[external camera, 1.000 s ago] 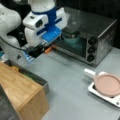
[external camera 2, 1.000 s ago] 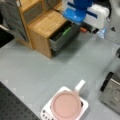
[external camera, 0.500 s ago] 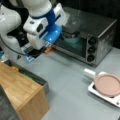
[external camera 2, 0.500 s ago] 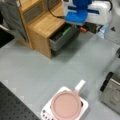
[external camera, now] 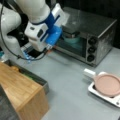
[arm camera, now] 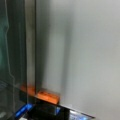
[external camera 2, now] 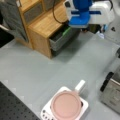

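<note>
The gripper [external camera: 48, 47] sits at the toaster oven's [external camera: 85, 37] open door [arm camera: 30, 50], a teal bowl [external camera: 71, 38] inside; whether its jaws are released or clenched, I cannot tell; the door is not yet closed.

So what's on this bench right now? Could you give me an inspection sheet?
Surface: grey table, bare in the middle.
Job's things: toaster oven, door open, teal bowl inside.
Clutter: pink pan on a white base; wooden cabinet with an open drawer.
End effector: end effector at the oven door's lower edge; dark and blue fingers just below it in the wrist view.
Cables: black cable looping under the arm.
Surroundings: black perforated board; dark backdrop.
</note>
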